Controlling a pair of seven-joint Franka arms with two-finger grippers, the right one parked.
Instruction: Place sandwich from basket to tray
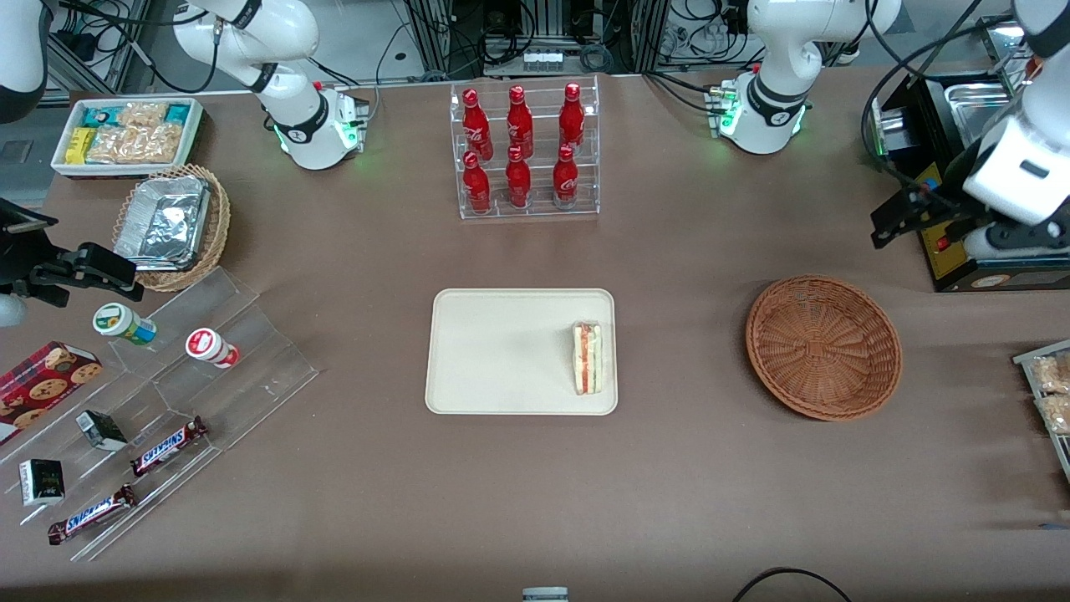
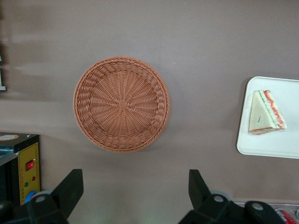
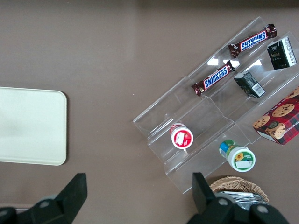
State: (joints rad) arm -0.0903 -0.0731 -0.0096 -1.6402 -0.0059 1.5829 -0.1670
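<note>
The sandwich (image 1: 588,358) (image 2: 266,113) lies on the cream tray (image 1: 501,351) (image 2: 271,142) (image 3: 28,126), close to the tray edge that faces the basket. The reddish-brown wicker basket (image 1: 823,347) (image 2: 121,103) holds nothing and sits toward the working arm's end of the table. My gripper (image 1: 890,224) (image 2: 134,179) hangs open and empty, high above the table. It is farther from the front camera than the basket, near a black box. Its fingers (image 2: 72,183) are spread wide over bare tablecloth.
A clear rack of red bottles (image 1: 527,150) stands farther from the front camera than the tray. A black box (image 1: 961,251) with a red switch sits beside my gripper. A tiered clear shelf with snacks (image 1: 167,393), a foil-lined tan basket (image 1: 171,226) and a white snack bin (image 1: 125,134) lie toward the parked arm's end.
</note>
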